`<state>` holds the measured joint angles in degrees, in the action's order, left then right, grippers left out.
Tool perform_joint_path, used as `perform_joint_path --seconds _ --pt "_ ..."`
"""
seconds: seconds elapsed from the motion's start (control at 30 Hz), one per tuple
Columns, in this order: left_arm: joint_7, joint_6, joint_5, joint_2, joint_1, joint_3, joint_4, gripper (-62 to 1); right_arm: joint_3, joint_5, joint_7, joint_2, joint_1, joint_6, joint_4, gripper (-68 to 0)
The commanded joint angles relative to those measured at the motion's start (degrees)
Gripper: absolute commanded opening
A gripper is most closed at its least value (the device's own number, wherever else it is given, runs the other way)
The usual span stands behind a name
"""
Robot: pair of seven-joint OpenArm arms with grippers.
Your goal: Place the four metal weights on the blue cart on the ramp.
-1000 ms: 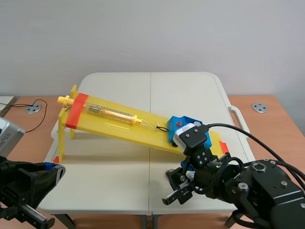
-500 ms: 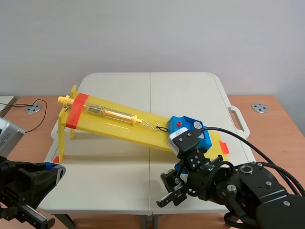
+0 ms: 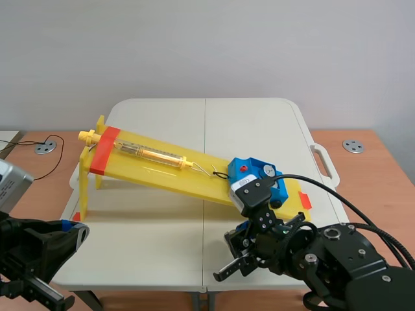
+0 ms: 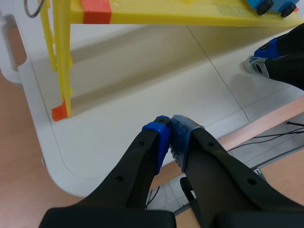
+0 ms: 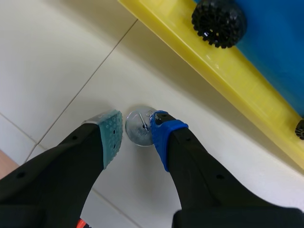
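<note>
A round metal weight [image 5: 138, 127] lies flat on the white table just below the yellow ramp's [image 3: 162, 170] lower edge. My right gripper [image 5: 137, 136] is down over it, open, one pad on each side; the blue pad [image 5: 160, 133] overlaps its rim, while a thin gap shows at the grey-green pad [image 5: 112, 137]. The blue cart [image 3: 257, 177] sits low on the ramp, hooked to a yellow spring scale [image 3: 150, 154]; its black wheel [image 5: 219, 21] shows ahead of the right gripper. My left gripper [image 4: 170, 134] is shut on nothing near the table's front left corner.
The ramp stands on yellow legs [image 4: 62, 57] with orange tape at the foot. A black cable and a round desk plate [image 3: 45, 148] lie at the far left. The right arm's bulk [image 3: 343, 259] fills the front right corner. A wooden desk top borders the table.
My right arm has come down a little, bringing its gripper lower over the weight. The left arm has kept still.
</note>
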<state>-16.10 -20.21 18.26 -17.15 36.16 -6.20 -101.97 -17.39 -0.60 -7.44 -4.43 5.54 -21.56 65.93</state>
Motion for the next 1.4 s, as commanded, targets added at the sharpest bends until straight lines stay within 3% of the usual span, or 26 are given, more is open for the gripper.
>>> perform_joint_path --seconds 0.0,0.1,0.33,0.53,0.73,0.93,1.03,1.37 --pt "5.9 -1.2 3.0 0.3 -1.1 -0.8 -3.3 -58.2 -0.7 -1.5 6.8 0.5 -4.8 1.7 1.6 -50.9" --pt "5.9 -1.2 3.0 0.3 -1.1 -0.8 -3.3 -58.2 -0.7 -1.5 6.8 0.5 -4.8 1.7 1.5 -51.9" --pt "5.9 -1.2 3.0 0.3 -1.1 -0.8 -3.3 -58.2 -0.7 -1.5 4.4 0.4 -4.7 2.6 1.5 -66.3" --pt "5.9 -1.2 3.0 0.3 -1.1 -0.8 -3.3 -58.2 -0.7 -1.6 3.7 -1.3 -4.2 2.4 2.8 -66.9" --pt "5.9 -1.2 3.0 0.3 -1.1 -0.8 -3.3 -58.2 0.1 -6.0 2.6 -6.1 1.7 2.2 14.7 -66.9" --pt "5.9 -1.2 3.0 0.3 -1.1 -0.8 -3.3 -58.2 5.4 -12.9 -1.4 -9.3 9.2 0.6 28.5 -66.9" --pt "5.9 -1.2 3.0 0.3 -1.1 -0.8 -3.3 -58.2 8.9 -16.7 -4.2 -9.7 12.3 -0.8 34.5 -66.9" --pt "5.9 -1.2 3.0 0.3 -1.1 -0.8 -3.3 -58.2 20.6 -27.0 -8.3 -9.5 15.6 -0.9 47.5 -66.9"
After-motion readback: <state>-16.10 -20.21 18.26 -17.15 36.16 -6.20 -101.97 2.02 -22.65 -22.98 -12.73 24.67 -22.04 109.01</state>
